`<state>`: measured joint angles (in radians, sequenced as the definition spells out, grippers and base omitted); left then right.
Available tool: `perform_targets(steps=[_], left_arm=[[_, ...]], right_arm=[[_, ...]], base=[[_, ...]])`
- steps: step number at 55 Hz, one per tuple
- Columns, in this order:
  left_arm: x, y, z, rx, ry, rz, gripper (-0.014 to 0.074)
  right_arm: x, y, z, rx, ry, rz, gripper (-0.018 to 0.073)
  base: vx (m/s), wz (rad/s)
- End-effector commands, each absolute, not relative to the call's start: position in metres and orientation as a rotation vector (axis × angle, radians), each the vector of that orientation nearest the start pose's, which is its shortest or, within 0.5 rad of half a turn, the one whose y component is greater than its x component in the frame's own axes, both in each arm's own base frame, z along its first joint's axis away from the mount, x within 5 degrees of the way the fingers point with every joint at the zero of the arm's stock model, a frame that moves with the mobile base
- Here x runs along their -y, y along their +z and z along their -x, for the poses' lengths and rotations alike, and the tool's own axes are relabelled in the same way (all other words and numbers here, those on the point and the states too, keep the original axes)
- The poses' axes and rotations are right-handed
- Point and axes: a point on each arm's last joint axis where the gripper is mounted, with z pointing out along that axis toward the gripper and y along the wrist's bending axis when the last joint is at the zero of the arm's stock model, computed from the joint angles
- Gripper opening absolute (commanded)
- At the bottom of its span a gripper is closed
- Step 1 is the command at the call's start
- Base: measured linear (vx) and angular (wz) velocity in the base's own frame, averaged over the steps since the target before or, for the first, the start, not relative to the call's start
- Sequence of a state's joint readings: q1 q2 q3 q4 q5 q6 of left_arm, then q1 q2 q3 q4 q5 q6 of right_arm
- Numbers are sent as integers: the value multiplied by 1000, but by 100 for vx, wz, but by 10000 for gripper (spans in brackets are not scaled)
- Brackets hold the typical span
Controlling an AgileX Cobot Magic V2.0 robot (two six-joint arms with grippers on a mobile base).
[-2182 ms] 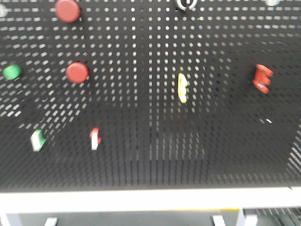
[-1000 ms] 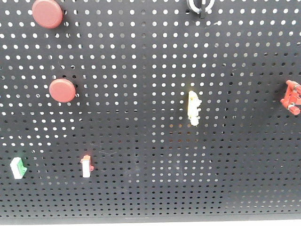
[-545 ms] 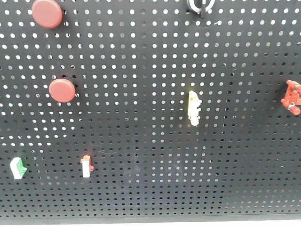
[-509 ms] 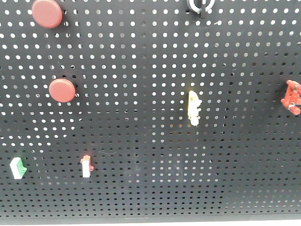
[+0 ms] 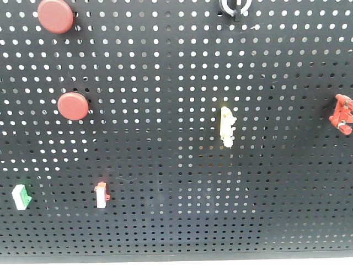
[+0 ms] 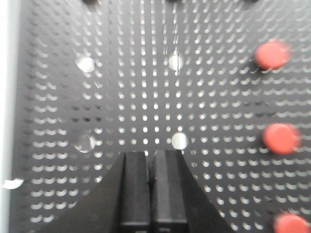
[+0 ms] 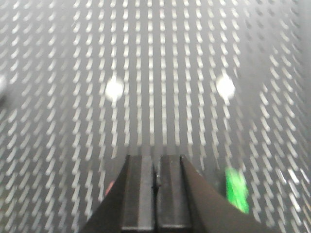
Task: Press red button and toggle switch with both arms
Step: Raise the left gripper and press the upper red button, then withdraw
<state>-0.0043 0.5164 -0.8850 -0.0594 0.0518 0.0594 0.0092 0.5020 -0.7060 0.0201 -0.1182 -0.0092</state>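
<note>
- The round, matte red push button (image 6: 281, 138) that I take to be mine lies at 3 o'clock from my left claw (image 6: 150, 156), well apart from it across the black perforated metal pegboard (image 6: 146, 87).
- Two more discs like it sit at 2 o'clock (image 6: 272, 54) and 4 o'clock (image 6: 290, 224), so I cannot tell which one is meant.
- Each is a flat-faced cap standing proud of the board, and all are blurred in my left wrist view.
- My left claw has its jaws pressed together on nothing and aims at bare board.
- The small green rocker switch (image 7: 236, 189) lies at 4 o'clock from my right claw (image 7: 155, 158), just beside the right finger. Its long axis runs 12 to 6.
- My right claw is likewise closed and empty.
- A reddish sliver (image 7: 111, 187) shows at 8 o'clock, half hidden by the finger, and I cannot tell what it is.
- My judgement is that the left arm is nearer the buttons and the right is nearer the switch. Each needs a sideways shift toward 3–4 o'clock before pushing in.
- In the front view neither arm shows. An upright yellow toggle lever (image 5: 226, 126) sits mid-board.
</note>
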Motion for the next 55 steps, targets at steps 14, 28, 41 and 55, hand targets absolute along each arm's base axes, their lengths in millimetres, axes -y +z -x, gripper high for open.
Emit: perform_targets(steps=[14, 28, 41, 55], left_arm=[[16, 517, -128, -1123, -131, -59, 2], [67, 534, -172, -1157, -316, -223, 2], [101, 529, -197, -1170, -324, -347, 2], [109, 522, -213, -1178, -321, -347, 2]], right_arm=[[0, 442, -122, -1106, 43, -24, 2], [-1, 440, -128, -1125, 43, -24, 2], [-1, 440, -128, -1124, 43, -24, 2], [-1, 440, -128, -1121, 43, -24, 2]], base=[[0, 0], [0, 0], [0, 0], [0, 0]])
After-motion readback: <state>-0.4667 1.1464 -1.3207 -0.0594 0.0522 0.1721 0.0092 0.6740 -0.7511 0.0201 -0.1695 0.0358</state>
